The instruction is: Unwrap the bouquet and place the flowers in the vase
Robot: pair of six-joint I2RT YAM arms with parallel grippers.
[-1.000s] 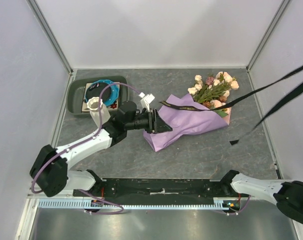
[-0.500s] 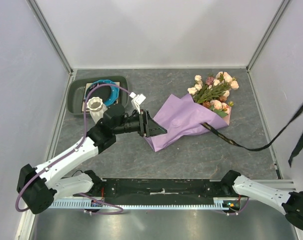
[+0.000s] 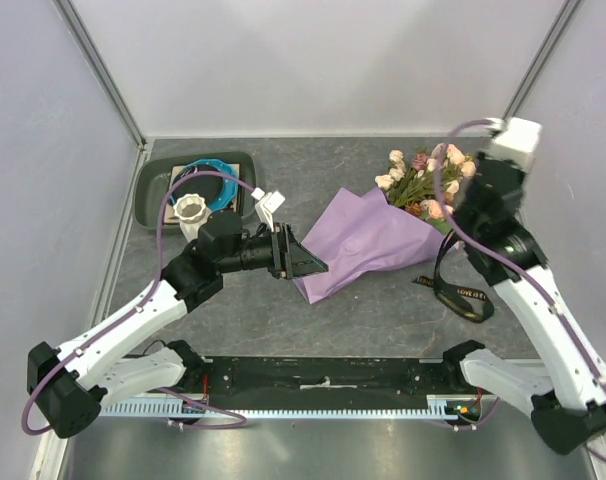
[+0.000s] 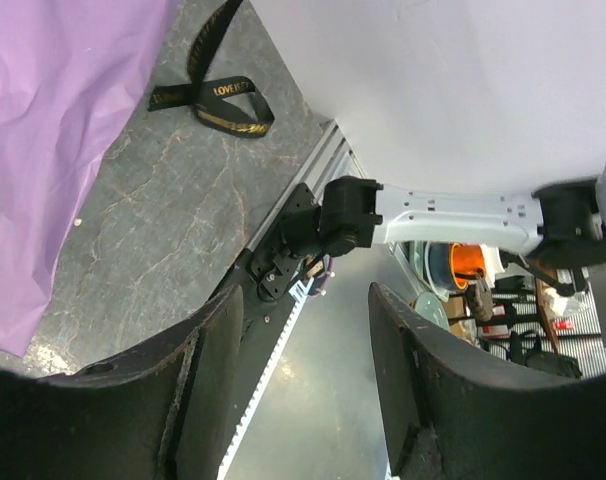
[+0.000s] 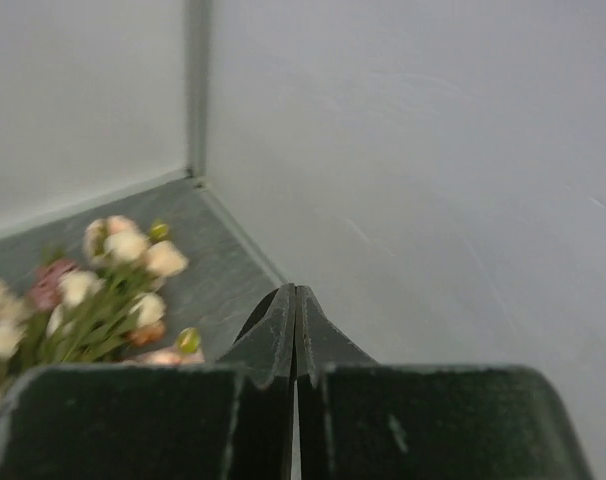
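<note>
Bouquet (image 3: 383, 225): lies on its side on the grey stone-pattern table (image 3: 383, 320), centre-right of the top view, untied. Its lilac wrapping paper (image 3: 368, 245) is around the stems, with the narrow end pointing to the lower left. Flowers (image 3: 423, 178): peach, cream and mauve roses with green leaves, fanning out of the paper's wide end toward the upper right corner. Black ribbon (image 3: 461, 292): partly on the table, its other end held up by the right gripper, looped, lower right of the paper and off the bouquet; gold lettering shows in the left wrist view. Vase (image 3: 192, 213): white, ribbed, upright at left, beside a dark tray (image 3: 151, 195) that holds a blue ring (image 3: 211, 172). Left gripper (image 3: 305, 252): raised well above the table, near the paper's narrow end; jaws spread with nothing between them; no contact with the paper. Right gripper (image 5: 295, 320): raised at right near the blooms, fingers pressed together, pinching the black ribbon.
</note>
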